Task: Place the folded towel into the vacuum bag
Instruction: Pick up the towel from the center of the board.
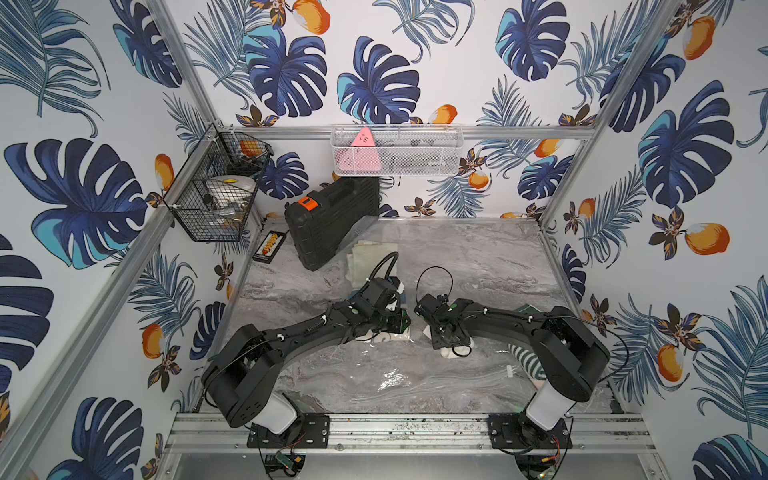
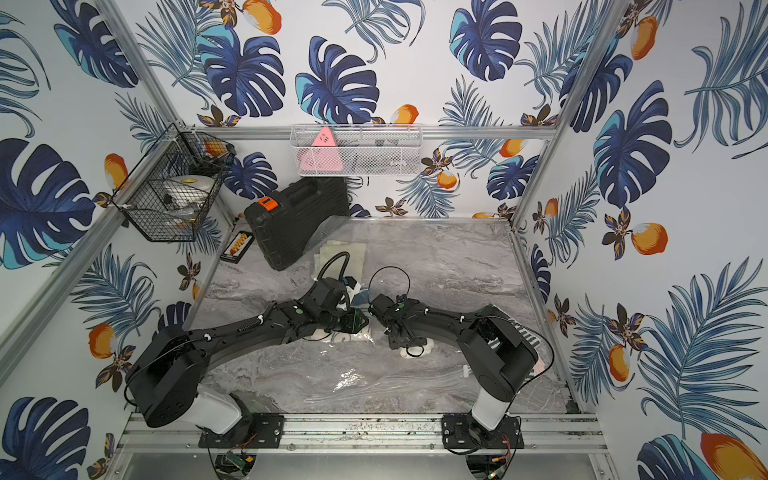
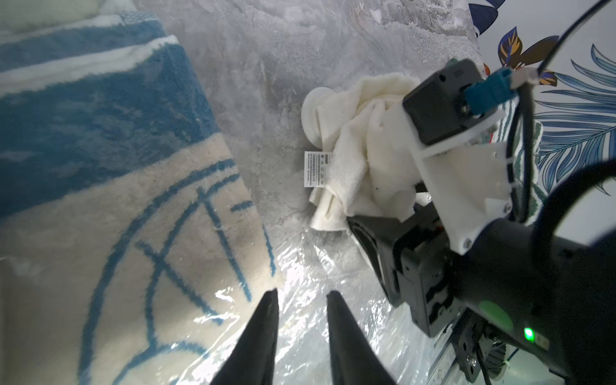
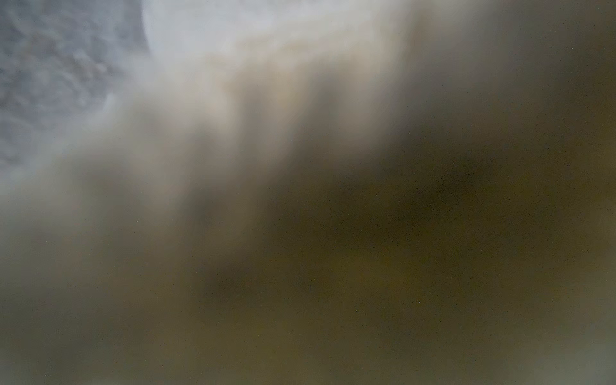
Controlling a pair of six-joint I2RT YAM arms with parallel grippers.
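Below me the grey marbled counter (image 1: 478, 266) carries the clear vacuum bag (image 1: 399, 382), spread flat over much of it. At the back left (close to the wall) a black case (image 1: 332, 220) stands on edge, with pale cloths (image 1: 365, 255) just beside it. A green-striped towel (image 1: 525, 359) lies at my right.

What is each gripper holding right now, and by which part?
Left gripper: jaws apart over the vacuum bag, pinching nothing visible. Right gripper: sunk in the crumpled white towel; whether it grips cannot be told.

Glossy plastic bag (image 3: 316, 266), nubby white towel (image 3: 363, 140) (cloth)
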